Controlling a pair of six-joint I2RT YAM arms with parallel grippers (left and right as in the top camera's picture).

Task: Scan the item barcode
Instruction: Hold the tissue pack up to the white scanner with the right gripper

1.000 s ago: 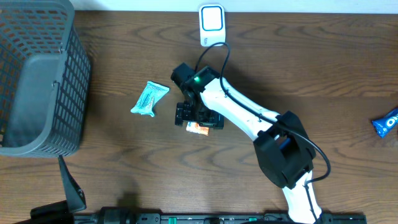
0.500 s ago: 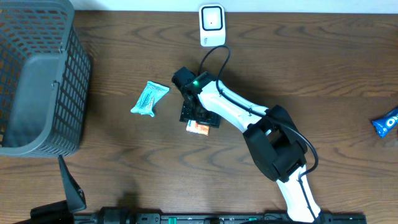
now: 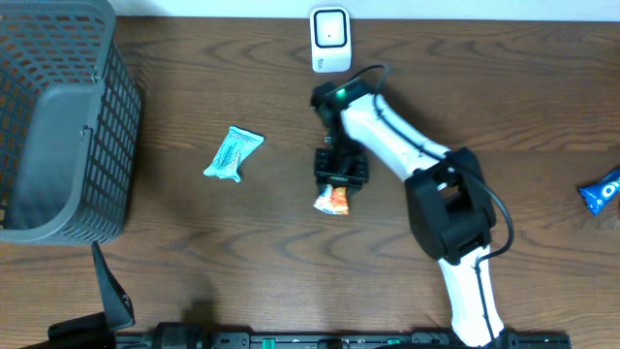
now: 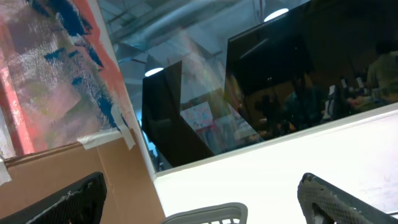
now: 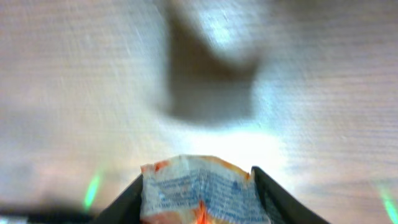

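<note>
An orange and white snack packet [image 3: 332, 201] hangs from my right gripper [image 3: 339, 180] near the middle of the wooden table, below the white barcode scanner [image 3: 330, 39] at the back edge. In the right wrist view the packet [image 5: 199, 190] fills the gap between the two dark fingers [image 5: 123, 204], touching both, with blue print facing the camera. The right gripper [image 5: 200, 208] is shut on it above the table. My left gripper [image 4: 202, 205] points up and away from the table, with its jaws wide apart and nothing between them.
A teal packet [image 3: 232, 153] lies left of centre. A blue packet [image 3: 603, 191] lies at the right edge. A grey mesh basket [image 3: 58, 116] fills the left side; its rim [image 4: 205, 214] shows between the left fingers.
The right gripper has closed on the orange packet and swung to the right, turning as it went. The packet has moved slightly right with it. The left arm has not moved.
</note>
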